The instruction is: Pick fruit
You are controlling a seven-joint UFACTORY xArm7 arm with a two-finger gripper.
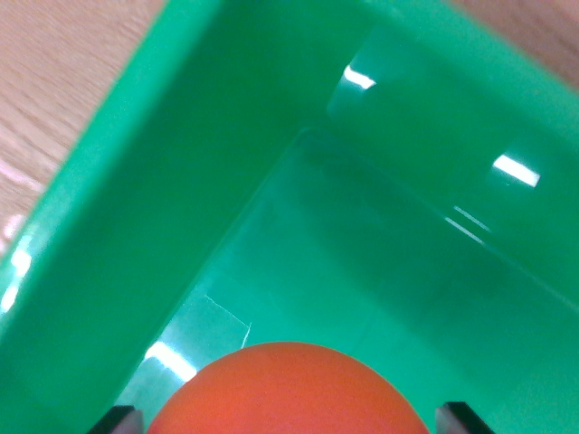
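Sitting at the bottom edge of the wrist view, the orange fruit [288, 391] lies squarely between the claw [288, 418] tips, which stand apart on either side. Whether they touch it, I cannot tell. Green bin [118, 208] walls surround it, on the bench [63, 81].

Pincer [288, 418] fingertips spread wide, low in frame

A wooden table [54, 99] carries a green plastic bin [118, 226] directly below my tool; bare wood shows beyond its far rims.
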